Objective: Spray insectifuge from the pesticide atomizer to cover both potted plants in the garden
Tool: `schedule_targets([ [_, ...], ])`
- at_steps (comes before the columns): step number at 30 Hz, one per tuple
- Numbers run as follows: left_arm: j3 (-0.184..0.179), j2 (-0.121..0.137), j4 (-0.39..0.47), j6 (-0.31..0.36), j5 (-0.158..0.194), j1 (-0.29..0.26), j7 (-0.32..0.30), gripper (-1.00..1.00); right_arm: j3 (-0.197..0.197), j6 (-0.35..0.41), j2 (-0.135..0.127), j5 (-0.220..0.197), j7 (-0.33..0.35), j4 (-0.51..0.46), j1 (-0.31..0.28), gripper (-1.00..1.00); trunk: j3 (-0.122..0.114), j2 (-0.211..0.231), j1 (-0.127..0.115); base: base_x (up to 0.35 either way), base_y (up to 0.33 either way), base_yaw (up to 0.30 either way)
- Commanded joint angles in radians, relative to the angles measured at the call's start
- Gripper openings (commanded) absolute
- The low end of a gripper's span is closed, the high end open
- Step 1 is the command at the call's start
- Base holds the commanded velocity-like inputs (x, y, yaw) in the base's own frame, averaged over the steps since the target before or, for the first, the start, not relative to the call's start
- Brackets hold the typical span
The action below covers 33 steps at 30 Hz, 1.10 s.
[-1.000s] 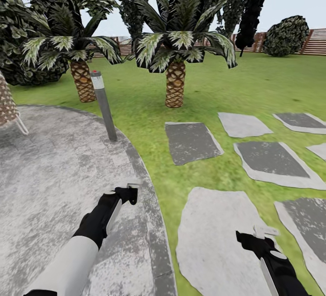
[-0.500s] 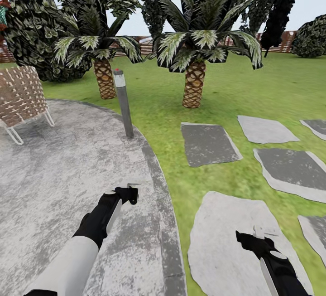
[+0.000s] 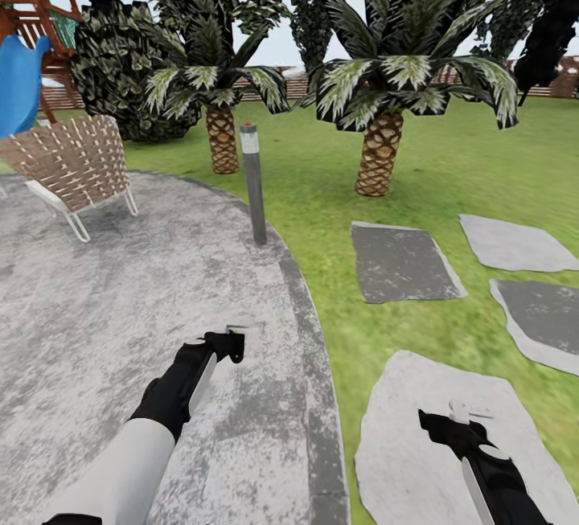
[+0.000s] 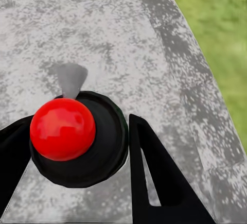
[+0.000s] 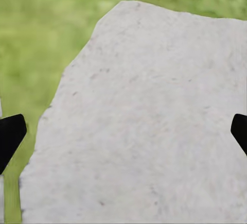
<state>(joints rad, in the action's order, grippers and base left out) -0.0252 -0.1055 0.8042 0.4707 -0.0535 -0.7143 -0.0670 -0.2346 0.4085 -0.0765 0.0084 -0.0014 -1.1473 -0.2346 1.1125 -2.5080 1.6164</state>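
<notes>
Atomizer: you have the pesticide atomizer (image 4: 77, 131) clamped in the left gripper (image 3: 233, 342), over the patio (image 3: 96, 300), near the bollard lamp (image 3: 254, 183) | Handling: probably light, rigid, slick; grip the body, not the nozzle | Right gripper (image 5: 123, 131): spread wide, empty

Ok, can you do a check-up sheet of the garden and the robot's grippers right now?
Surface: round grey paved patio beside green lawn with stepping stones.
Job's things: pesticide atomizer, dark head with a red dot, between the left gripper's fingers.
Clutter: nothing seen.
Grippers: left gripper shut on the pesticide atomizer, over the patio; right gripper open, over a pale stone.
Cables: nothing seen.
Surroundings: grey bollard lamp at the patio's edge, two palms, woven chair, blue slide.
</notes>
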Motion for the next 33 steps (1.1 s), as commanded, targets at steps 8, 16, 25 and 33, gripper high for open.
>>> schedule_targets([
  [8, 0.001, 0.000, 0.001, 0.005, -0.005, -0.001, -0.005, -1.00, 0.000, 0.006, 0.000, 0.001, -0.001, -0.002, 0.000, 1.00, 0.001, 0.000, 0.000, 0.000, 0.044, 0.256],
  [16, 0.001, 0.000, 0.001, 0.005, -0.005, -0.001, -0.005, -1.00, 0.001, 0.006, 0.000, 0.001, -0.001, -0.002, 0.000, 1.00, 0.001, 0.000, 0.000, -0.004, 0.293, 0.256],
  [25, 0.001, 0.000, 0.001, 0.005, -0.005, -0.001, -0.005, -1.00, 0.001, 0.006, 0.000, 0.001, -0.001, -0.002, 0.000, 1.00, 0.001, 0.000, 0.000, -0.070, 0.309, 0.257],
  [33, 0.001, 0.000, 0.001, 0.005, -0.005, -0.001, -0.005, -1.00, 0.001, 0.006, 0.000, 0.001, -0.001, -0.002, 0.000, 1.00, 0.001, 0.000, 0.000, -0.080, 0.300, 0.256],
])
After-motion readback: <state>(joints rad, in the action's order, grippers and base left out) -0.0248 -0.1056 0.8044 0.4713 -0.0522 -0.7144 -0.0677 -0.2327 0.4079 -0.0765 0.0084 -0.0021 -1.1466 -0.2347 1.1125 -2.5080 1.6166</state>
